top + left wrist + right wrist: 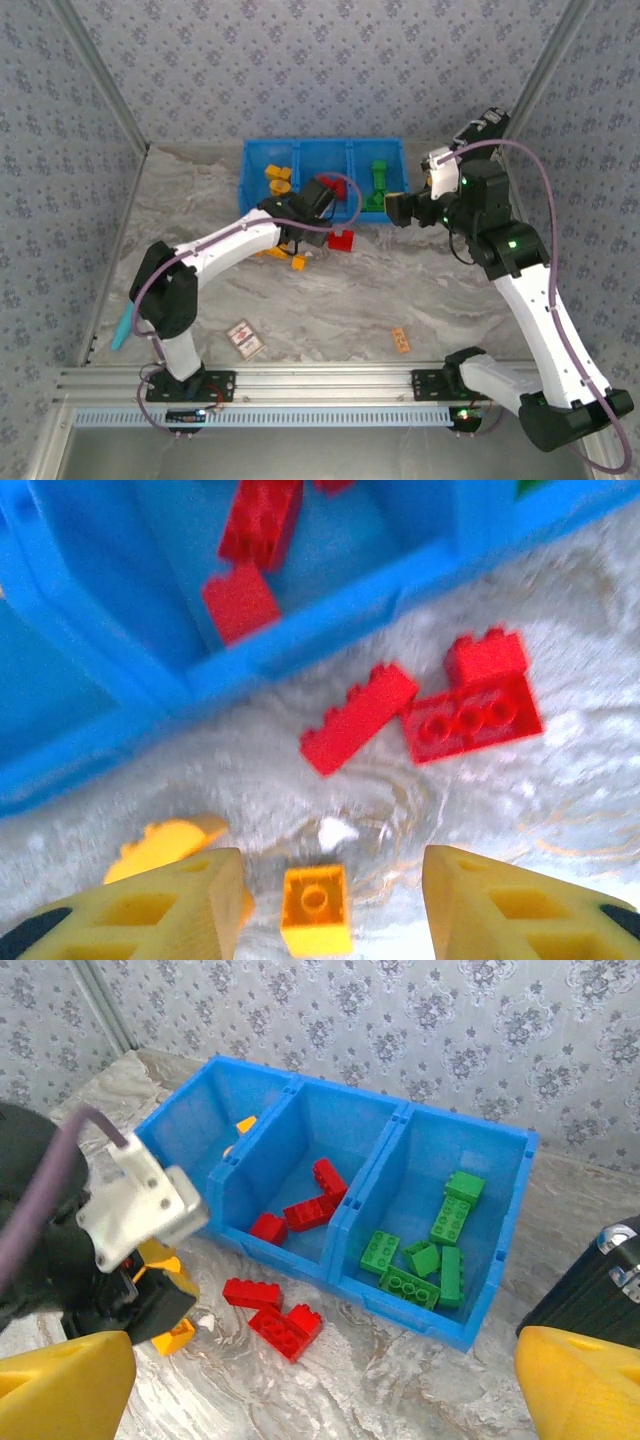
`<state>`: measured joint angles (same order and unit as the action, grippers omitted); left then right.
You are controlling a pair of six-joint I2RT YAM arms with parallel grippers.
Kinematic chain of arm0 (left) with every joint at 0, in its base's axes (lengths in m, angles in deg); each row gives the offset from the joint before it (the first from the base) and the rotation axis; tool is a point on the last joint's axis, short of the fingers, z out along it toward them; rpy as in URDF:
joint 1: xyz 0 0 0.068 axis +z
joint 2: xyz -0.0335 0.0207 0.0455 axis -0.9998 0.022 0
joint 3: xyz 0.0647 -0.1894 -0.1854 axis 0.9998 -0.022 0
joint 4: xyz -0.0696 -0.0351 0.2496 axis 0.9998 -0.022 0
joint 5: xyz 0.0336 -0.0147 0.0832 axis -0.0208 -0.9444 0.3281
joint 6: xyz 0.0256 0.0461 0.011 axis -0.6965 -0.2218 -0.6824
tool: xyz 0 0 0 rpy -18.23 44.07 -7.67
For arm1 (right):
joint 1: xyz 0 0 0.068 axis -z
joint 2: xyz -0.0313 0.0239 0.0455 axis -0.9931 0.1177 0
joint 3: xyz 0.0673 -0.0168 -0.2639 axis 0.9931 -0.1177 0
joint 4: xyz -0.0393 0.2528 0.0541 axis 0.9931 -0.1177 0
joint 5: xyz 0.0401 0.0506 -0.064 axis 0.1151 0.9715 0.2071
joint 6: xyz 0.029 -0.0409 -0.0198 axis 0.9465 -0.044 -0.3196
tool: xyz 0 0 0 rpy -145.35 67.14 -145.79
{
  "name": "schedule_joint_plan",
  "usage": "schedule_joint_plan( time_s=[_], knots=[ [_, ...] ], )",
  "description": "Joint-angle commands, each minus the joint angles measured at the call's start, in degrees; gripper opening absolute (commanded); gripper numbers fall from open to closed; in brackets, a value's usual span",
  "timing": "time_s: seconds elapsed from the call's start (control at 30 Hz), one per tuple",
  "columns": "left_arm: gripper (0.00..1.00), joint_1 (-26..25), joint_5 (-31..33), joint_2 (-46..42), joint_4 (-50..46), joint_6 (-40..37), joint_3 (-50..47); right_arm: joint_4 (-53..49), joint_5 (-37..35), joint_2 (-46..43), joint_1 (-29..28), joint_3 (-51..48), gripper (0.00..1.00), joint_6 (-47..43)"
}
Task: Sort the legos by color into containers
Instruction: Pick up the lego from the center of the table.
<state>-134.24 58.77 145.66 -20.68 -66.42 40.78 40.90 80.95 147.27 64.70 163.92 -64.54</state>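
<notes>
The left pincer [333, 870] stands spread over a small orange brick [315, 908] on the table [560, 810], with a gap at each side. Red bricks [472, 717] lie near it, just before the bin [300, 640]. The brick is probably light, stiff and smooth, so it is best pinched low on its two flat sides. The right pincer [325, 1380] is spread wide and empty.

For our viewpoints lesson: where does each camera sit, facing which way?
Top external: above, behind the bases, looking down at the table; left arm, right arm show.
Left wrist: low over table, facing blue bin; left gripper frames orange brick.
Right wrist: higher, facing the bin's compartments; right gripper shows.
Both wrist views share loose red bricks.
</notes>
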Motion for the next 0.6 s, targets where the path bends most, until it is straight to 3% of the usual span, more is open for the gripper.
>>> schedule_joint_plan(
  time_s=[0.0,0.57],
  knots=[
    [0.51,0.06,2.56,-3.11,0.78,4.13,-3.95,-0.95,0.70,-0.20,-0.62,1.75,0.99,-0.32],
    [0.55,-0.20,3.70,-0.10,3.26,7.78,-9.81,-1.26,1.74,1.38,-1.52,2.19,1.00,-0.50]
  ],
)
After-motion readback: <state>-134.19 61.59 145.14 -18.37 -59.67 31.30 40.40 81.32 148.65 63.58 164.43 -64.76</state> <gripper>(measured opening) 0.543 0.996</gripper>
